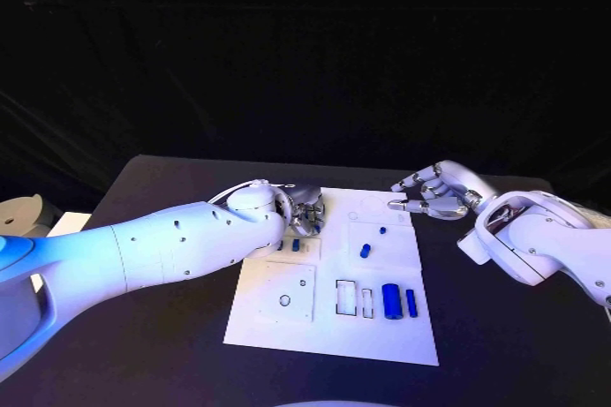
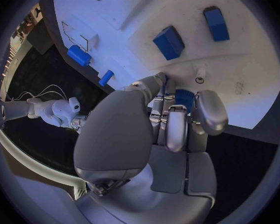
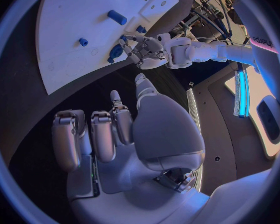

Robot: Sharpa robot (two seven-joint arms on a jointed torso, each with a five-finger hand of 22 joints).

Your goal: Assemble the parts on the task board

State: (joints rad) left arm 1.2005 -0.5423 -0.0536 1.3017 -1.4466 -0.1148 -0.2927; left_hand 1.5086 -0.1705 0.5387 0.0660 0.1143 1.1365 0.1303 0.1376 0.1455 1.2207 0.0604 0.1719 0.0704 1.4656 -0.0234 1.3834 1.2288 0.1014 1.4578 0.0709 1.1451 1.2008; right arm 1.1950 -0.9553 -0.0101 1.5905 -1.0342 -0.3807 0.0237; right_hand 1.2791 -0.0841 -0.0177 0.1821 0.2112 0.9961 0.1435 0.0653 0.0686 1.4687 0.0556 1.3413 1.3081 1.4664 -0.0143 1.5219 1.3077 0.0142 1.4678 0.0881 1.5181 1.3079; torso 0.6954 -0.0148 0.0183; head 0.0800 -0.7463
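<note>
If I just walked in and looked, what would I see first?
Probably the white task board shining in the middle of the black table, with small blue parts on it. Next, the left hand reaching over the board's far left corner, its fingers around a blue part. The right hand hangs by the far right corner with curled fingers, holding nothing.

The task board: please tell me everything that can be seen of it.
The task board is a flat white rectangular plate lying on the black table, between the two arms. It looks like smooth plastic, with outlined recesses, a small round hole and slots. Several small blue parts lie on it or stand in it. The left hand reaches over its far left area at a blue part; the right hand hangs beside its far right corner.
</note>
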